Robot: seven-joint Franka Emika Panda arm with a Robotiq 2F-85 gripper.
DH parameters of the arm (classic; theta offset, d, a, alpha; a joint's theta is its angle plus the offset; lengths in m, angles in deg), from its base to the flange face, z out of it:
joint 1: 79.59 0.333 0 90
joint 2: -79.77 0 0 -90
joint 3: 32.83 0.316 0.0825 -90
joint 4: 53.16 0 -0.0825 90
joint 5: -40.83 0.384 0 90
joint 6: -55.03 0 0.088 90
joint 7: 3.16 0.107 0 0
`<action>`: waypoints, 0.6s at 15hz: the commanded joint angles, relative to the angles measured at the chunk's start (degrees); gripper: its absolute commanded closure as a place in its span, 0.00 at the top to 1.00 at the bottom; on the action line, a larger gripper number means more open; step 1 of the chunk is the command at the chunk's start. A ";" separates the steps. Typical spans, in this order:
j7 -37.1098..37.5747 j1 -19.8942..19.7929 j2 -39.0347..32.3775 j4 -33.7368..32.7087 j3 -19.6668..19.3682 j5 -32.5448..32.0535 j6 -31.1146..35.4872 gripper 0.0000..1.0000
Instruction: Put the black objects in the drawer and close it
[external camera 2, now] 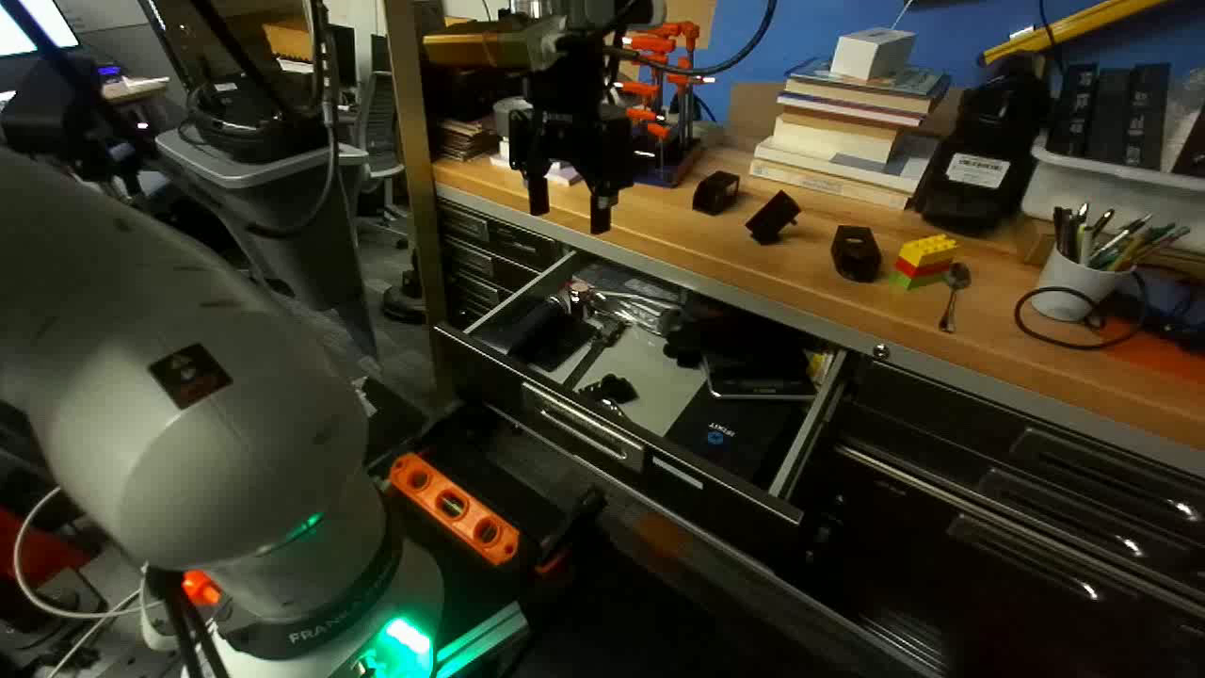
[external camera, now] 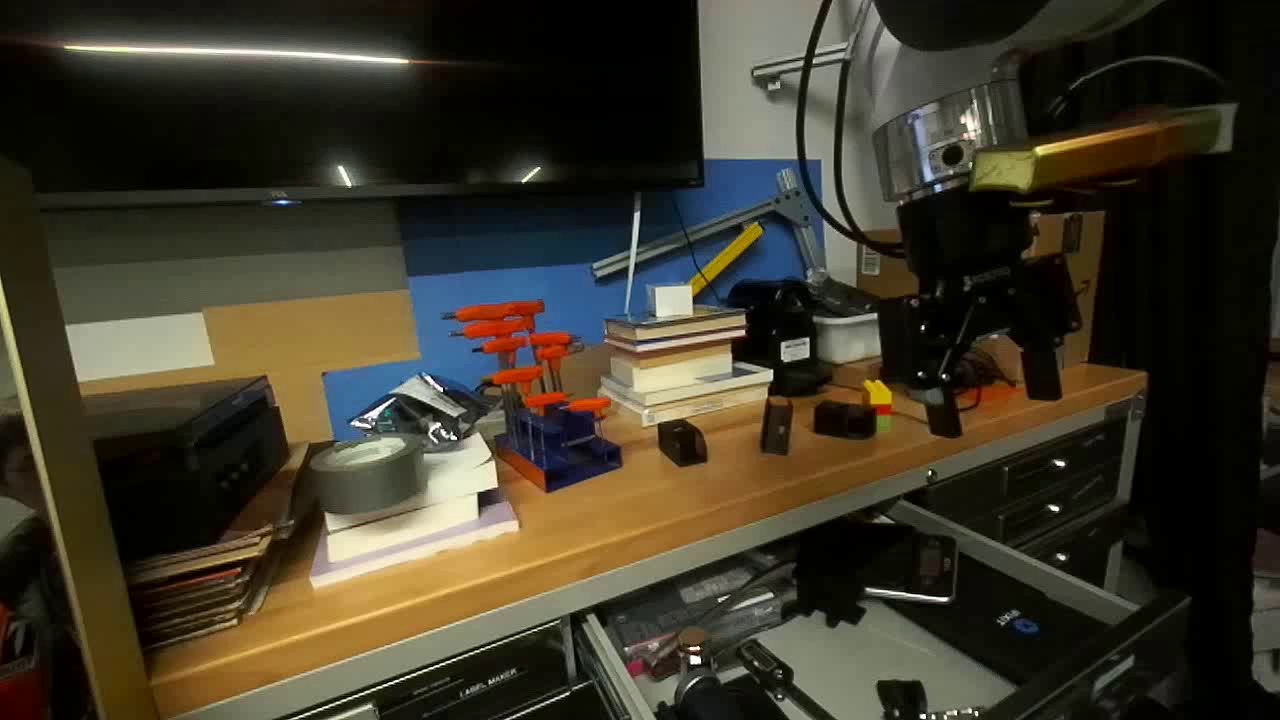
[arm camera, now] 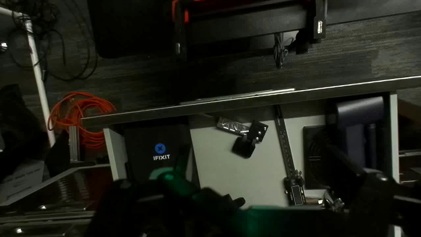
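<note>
Three small black objects stand on the wooden worktop in both exterior views: a left one (external camera: 682, 441) (external camera 2: 716, 192), a middle one (external camera: 776, 425) (external camera 2: 774, 217) and a right one (external camera: 843, 420) (external camera 2: 856, 253). The drawer (external camera: 1090, 665) (external camera 2: 715, 488) is pulled open below the worktop. It also shows in the wrist view (arm camera: 230, 102), holding calipers, an IFIXIT case and other small tools. My gripper (external camera: 992, 393) (external camera 2: 570, 204) is open, fingers apart and empty, above the drawer and apart from the black objects. Its dark fingers (arm camera: 263, 161) partly cover the drawer in the wrist view.
A yellow, red and green toy block (external camera 2: 924, 261) sits beside the right black object, with a spoon (external camera 2: 955, 297) and a pen cup (external camera 2: 1083, 273) nearby. Stacked books (external camera: 690, 365) and a red-handled tool stand (external camera: 555, 445) are behind. An orange level (external camera 2: 454, 507) lies below the drawer.
</note>
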 commanded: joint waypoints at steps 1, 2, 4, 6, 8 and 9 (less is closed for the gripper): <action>0.25 0.61 -0.04 -0.32 -0.55 -0.26 -0.09 1.00; 0.25 0.61 -0.04 -0.60 -0.54 -0.26 -0.09 1.00; 0.25 0.61 -0.02 -0.89 -0.54 -0.26 -0.09 1.00; 0.25 0.61 -0.02 -0.91 -0.54 -0.26 -0.09 1.00; 1.64 0.23 -1.09 -1.02 -0.31 -0.34 2.11 1.00; 2.35 0.08 -2.58 -1.53 -0.39 0.10 3.55 1.00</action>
